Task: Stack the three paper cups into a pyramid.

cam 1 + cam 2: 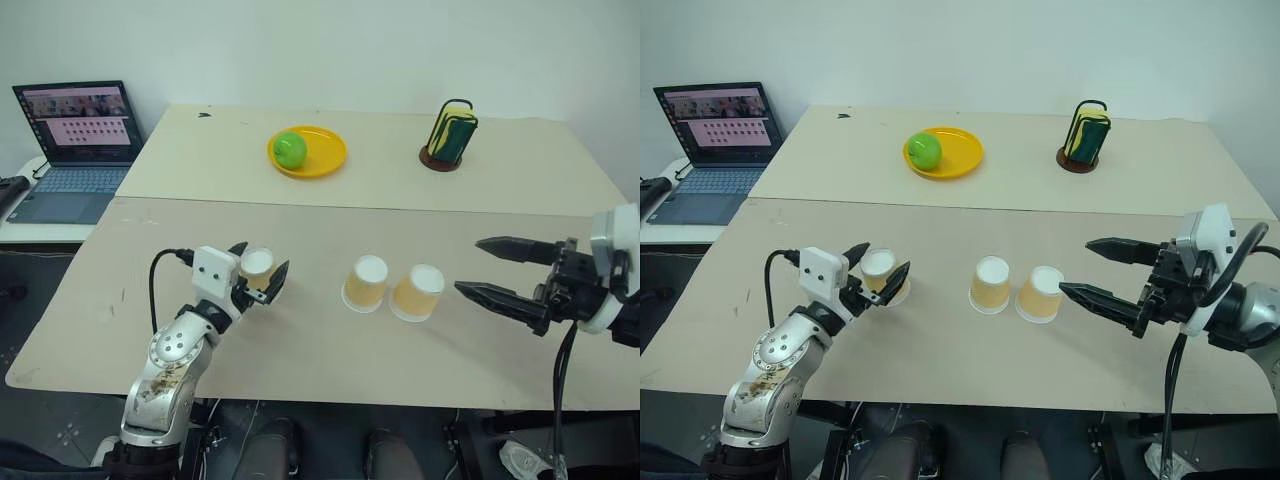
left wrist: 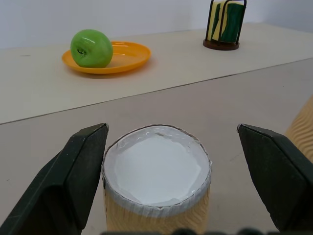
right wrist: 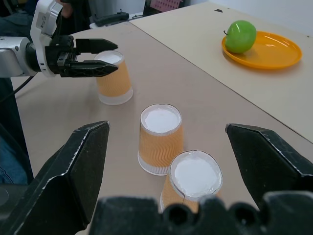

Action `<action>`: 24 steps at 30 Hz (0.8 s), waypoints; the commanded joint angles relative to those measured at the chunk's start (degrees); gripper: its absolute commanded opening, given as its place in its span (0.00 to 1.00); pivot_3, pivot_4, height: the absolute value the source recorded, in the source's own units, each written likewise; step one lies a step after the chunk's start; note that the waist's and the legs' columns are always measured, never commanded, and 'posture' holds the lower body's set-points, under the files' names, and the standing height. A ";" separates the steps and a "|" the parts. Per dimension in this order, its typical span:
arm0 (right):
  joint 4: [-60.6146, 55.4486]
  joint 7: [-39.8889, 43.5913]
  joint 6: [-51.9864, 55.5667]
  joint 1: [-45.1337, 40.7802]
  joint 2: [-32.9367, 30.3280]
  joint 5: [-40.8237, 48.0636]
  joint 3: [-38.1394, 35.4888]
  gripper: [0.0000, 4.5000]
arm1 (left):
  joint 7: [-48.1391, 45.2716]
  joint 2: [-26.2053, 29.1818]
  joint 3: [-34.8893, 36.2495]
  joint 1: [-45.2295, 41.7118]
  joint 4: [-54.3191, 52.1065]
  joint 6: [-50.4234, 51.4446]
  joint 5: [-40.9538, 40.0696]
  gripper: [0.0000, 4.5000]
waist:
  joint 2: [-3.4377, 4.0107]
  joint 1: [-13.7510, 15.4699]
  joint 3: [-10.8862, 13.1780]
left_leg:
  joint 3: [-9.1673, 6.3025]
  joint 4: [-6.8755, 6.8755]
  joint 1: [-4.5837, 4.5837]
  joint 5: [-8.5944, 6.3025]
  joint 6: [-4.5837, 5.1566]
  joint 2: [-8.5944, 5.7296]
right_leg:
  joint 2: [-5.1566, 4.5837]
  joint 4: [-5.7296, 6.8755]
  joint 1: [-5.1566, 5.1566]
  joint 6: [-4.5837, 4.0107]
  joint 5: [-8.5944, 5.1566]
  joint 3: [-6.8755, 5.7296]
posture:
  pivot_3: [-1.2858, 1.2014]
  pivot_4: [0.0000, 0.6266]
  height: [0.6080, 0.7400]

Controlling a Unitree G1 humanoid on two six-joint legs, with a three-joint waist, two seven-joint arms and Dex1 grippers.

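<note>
My left gripper [image 1: 262,279] is wide open around one paper cup [image 1: 257,270], a finger on each side, not squeezing yet. That cup stands upside down at about eight o'clock on the table [image 1: 300,340]. The other two cups [image 1: 365,283] [image 1: 418,292] stand upside down side by side near the middle; I think they touch, but it is hard to be sure. My right gripper [image 1: 482,268] waits open at three o'clock, holding nothing. To do this well, I should close gently so the cup does not crush, lift it straight, and set it down on top of both cups, in the middle.
</note>
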 commanded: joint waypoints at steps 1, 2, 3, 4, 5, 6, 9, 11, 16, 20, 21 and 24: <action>-1.47 -0.12 -0.38 -0.35 -1.03 1.52 -2.75 0.98 | -0.19 -0.05 0.50 0.00 -0.80 -0.08 -0.31 1.00 | 0.00 0.00 0.00 | 0.00 0.00 0.00 0.00 0.00 0.00 | 0.01 0.00 0.00 0.00 0.00 0.00 | 0.52 0.24 0.90; -1.45 -0.09 -0.42 -0.25 -1.04 1.54 -2.79 0.98 | 0.01 -0.20 0.72 -0.05 -0.59 0.03 -0.35 1.00 | 0.00 0.00 0.00 | 0.00 0.00 0.00 0.00 0.00 0.01 | 0.02 0.00 0.00 0.00 0.00 0.00 | 0.52 0.24 0.90; -1.43 -0.08 -0.45 -0.18 -1.05 1.56 -2.81 0.98 | 0.15 -0.31 0.87 -0.09 -0.46 0.09 -0.40 1.00 | 0.00 0.00 0.00 | 0.00 0.00 0.00 0.00 0.00 0.01 | 0.02 0.00 0.00 0.00 0.00 0.00 | 0.52 0.24 0.90; -1.41 -0.10 -0.46 -0.15 -1.05 1.59 -2.80 0.98 | 0.14 -0.31 0.89 -0.14 -0.34 0.13 -0.38 1.00 | 0.00 0.00 0.00 | 0.00 0.00 0.00 0.00 0.00 0.01 | 0.02 0.00 0.00 0.00 0.00 0.00 | 0.52 0.24 0.90; -1.39 -0.06 -0.49 -0.01 -1.07 1.52 -2.82 0.98 | 0.12 -0.28 0.85 -0.16 -0.24 0.06 -0.25 1.00 | 0.00 0.00 0.00 | 0.00 0.00 0.00 0.00 0.00 0.00 | 0.02 0.00 0.00 0.00 0.00 0.00 | 0.52 0.24 0.90; -1.32 -0.01 -0.59 0.24 -1.11 1.18 -2.74 0.98 | 0.29 -0.29 1.04 -0.25 0.00 -0.02 -0.10 1.00 | 0.00 0.00 0.00 | 0.00 0.00 0.00 0.00 0.00 0.00 | 0.02 0.00 0.00 0.00 0.00 0.00 | 0.52 0.24 0.90; -1.22 0.07 -0.74 0.80 -1.13 0.84 -2.68 0.98 | 1.20 -0.56 2.98 -1.05 0.75 -0.04 -0.69 1.00 | 0.00 0.01 0.00 | 0.00 0.00 0.00 0.00 0.01 0.00 | 0.02 0.00 0.00 0.00 0.00 0.00 | 0.52 0.24 0.90; -1.30 0.01 -0.79 0.92 -1.10 0.86 -2.58 0.98 | 0.84 0.02 3.09 -1.23 1.33 -0.11 -0.20 1.00 | -0.01 0.00 0.00 | 0.00 0.00 0.00 0.00 0.01 0.02 | 0.04 0.00 -0.01 0.00 0.00 -0.01 | 0.52 0.24 0.90; -1.19 -0.02 -1.00 1.04 -1.22 0.43 -2.58 0.98 | 0.36 0.03 2.83 -0.89 2.59 -0.64 0.23 1.00 | 0.00 0.00 0.00 | 0.00 0.00 0.00 0.00 0.00 0.00 | 0.08 0.00 0.00 0.00 0.00 -0.01 | 0.52 0.24 0.90; -1.26 0.13 -0.99 1.07 -1.23 0.66 -2.96 0.98 | 0.06 -0.04 2.12 -1.31 2.75 -0.12 0.16 1.00 | 0.00 0.00 0.00 | 0.00 0.00 0.00 0.00 0.00 0.01 | 0.05 0.00 0.00 0.00 0.00 0.00 | 0.52 0.24 0.90; -1.29 0.03 -1.00 1.09 -1.22 0.59 -3.02 0.98 | 0.02 -0.07 2.05 -1.33 2.76 -0.11 0.11 1.00 | 0.00 0.00 0.00 | 0.00 0.00 0.00 0.00 0.00 0.01 | 0.05 0.00 0.00 0.00 0.00 0.00 | 0.52 0.24 0.90; -1.42 -0.01 -1.02 1.38 -1.10 0.52 -3.11 0.98 | -0.25 -0.09 1.83 -1.36 2.92 -0.07 0.03 1.00 | 0.00 0.00 0.00 | 0.00 0.00 0.00 0.00 0.00 0.01 | 0.02 0.00 0.00 0.00 0.00 0.00 | 0.52 0.24 0.90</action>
